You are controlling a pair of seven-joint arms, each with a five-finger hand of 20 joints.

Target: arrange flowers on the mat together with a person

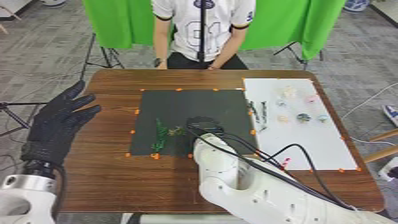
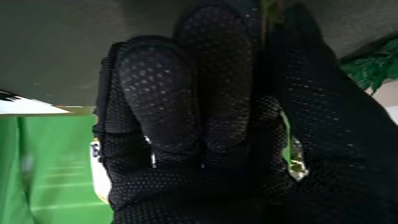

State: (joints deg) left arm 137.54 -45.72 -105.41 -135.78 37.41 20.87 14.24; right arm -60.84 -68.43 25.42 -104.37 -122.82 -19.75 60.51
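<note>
in the head view, the scene is brightly and fairly evenly lit, though no light source can be made out. the white sheet [image 1: 284, 135] is rendered palest, while light is mostly absorbed by the dark mat [image 1: 182, 107]. a slight bow is given to the right side of the table [image 1: 102, 180]. in the right wrist view, the foreground is left dim and deeply shadowed, and the green cloth [image 2: 67, 165] is lit much more brightly.
</note>
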